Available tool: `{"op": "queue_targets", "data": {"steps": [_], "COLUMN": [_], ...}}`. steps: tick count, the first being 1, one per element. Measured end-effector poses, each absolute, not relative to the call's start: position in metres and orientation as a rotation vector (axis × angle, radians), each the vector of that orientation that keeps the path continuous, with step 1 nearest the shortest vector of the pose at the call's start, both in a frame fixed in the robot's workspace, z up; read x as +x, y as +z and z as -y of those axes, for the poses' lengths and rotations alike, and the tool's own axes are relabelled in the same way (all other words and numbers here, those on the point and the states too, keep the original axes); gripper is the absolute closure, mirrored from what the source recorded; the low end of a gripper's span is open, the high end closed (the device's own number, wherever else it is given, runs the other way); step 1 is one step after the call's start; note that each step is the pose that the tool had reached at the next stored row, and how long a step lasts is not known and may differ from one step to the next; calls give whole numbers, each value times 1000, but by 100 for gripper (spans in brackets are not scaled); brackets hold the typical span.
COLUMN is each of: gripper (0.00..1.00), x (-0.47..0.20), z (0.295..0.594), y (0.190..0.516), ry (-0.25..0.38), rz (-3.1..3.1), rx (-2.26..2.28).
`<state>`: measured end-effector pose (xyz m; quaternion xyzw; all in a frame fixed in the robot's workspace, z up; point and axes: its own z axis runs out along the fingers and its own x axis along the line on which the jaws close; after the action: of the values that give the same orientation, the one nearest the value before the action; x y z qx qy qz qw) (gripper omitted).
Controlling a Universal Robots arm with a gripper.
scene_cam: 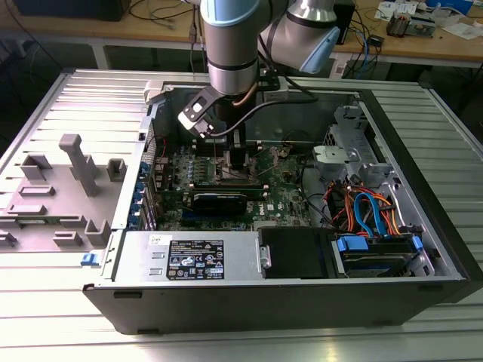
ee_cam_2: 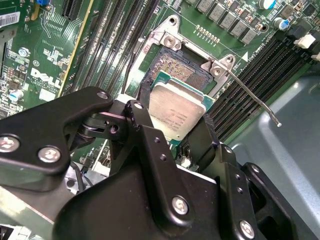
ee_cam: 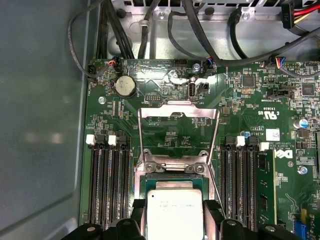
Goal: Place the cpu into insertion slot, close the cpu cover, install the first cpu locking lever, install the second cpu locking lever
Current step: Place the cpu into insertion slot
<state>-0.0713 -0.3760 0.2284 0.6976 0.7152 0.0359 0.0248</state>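
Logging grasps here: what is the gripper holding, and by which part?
The gripper holds the cpu by two opposite side edges, a finger on each, over the socket.

The cpu (ee_cam_2: 176, 114) in tool (ee_cam_2: 176, 108) above socket (ee_cam_2: 175, 65)

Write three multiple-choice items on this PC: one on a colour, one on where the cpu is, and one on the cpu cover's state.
1. The motherboard is: A) red B) green C) blue
2. The cpu is: A) held by the gripper at the socket B) lying on the motherboard far from the socket C) held high, well clear of the motherboard
3. The cpu cover is: A) shut over the cpu B) swung open C) lying loose on the motherboard

Key: 1 B, it is green in both wrist views. 2 A, the gripper clamps it over the socket. 3 B, its frame stands swung back from the socket.
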Motion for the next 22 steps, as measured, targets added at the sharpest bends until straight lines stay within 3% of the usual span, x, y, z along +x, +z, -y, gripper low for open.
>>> {"op": "queue_targets", "data": {"steps": [22], "gripper": [45], "x": [-72], "z": [371], "y": [217], "ry": [106], "rz": [-2210], "rx": [2155]}}
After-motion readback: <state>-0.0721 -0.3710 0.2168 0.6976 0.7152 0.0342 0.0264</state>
